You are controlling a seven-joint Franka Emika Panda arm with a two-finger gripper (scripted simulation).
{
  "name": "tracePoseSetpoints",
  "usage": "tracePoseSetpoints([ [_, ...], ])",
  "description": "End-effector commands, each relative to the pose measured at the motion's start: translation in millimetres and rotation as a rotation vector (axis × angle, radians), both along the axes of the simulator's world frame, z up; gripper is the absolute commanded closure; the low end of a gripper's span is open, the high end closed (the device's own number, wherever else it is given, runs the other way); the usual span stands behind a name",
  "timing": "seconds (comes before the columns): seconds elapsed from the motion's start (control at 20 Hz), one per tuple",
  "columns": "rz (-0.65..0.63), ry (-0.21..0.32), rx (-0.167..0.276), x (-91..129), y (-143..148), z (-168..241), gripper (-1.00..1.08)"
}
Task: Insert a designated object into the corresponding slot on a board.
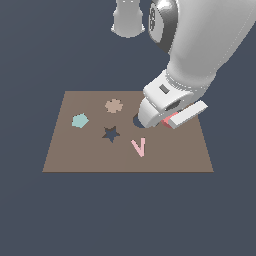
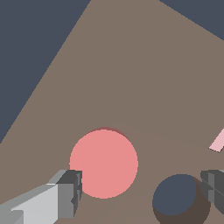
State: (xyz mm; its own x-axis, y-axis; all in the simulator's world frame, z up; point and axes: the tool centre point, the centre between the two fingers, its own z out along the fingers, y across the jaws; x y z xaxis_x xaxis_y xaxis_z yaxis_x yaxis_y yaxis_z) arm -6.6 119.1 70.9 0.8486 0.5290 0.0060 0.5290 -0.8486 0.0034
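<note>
The coral-red round disc (image 2: 103,164) lies flat on the brown board (image 2: 131,78). In the exterior view only a sliver of the disc (image 1: 165,122) shows under the hand. My gripper (image 2: 142,190) is open and low over the board, its jaws wide apart, with one finger (image 2: 65,192) beside the disc's edge. I cannot tell whether that finger touches it. The dark round slot (image 2: 175,194) lies beside the disc, apart from it, between the fingers. In the exterior view the slot (image 1: 136,120) is half hidden by the gripper (image 1: 170,119).
On the board (image 1: 65,160) are a tan scalloped round piece (image 1: 114,106), a teal pentagon (image 1: 80,120), a dark star-shaped hole (image 1: 111,133) and a pale pink V-shaped piece (image 1: 139,147), whose tip shows in the wrist view (image 2: 218,142). Dark floor surrounds the board.
</note>
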Motion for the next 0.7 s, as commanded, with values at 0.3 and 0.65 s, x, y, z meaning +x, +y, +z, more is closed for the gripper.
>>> tracePoseSetpoints([
  [0.3, 0.111, 0.007, 0.000, -13.3, 23.7, -20.8, -0.92],
  [0.65, 0.108, 0.007, 0.000, -13.3, 23.3, -32.2, -0.92],
])
